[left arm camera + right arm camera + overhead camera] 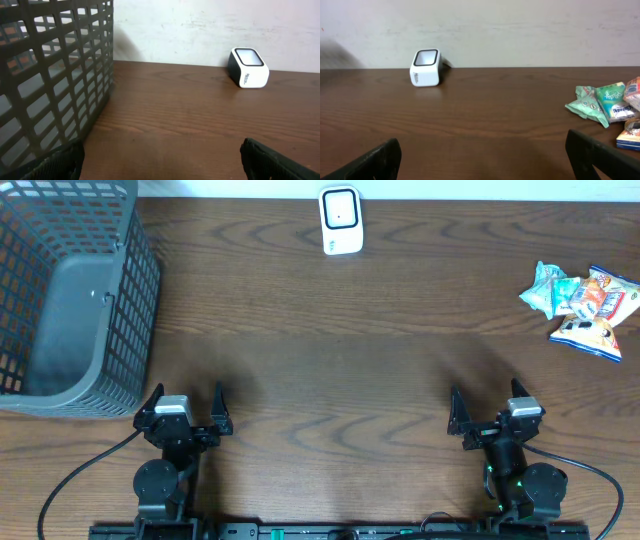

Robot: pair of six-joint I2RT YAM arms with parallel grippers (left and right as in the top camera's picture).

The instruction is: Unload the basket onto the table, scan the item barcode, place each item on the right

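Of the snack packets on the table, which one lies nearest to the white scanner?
The pale green packet, at the pile's left end; the orange packet and the blue packet lie farther from the scanner.

grey plastic lattice basket is seen upright on the far-left part of the dark wood-grain table, cut off by the frame edge. its solid floor is visible from overhead. a scuffed off-white wall is seen behind the table.
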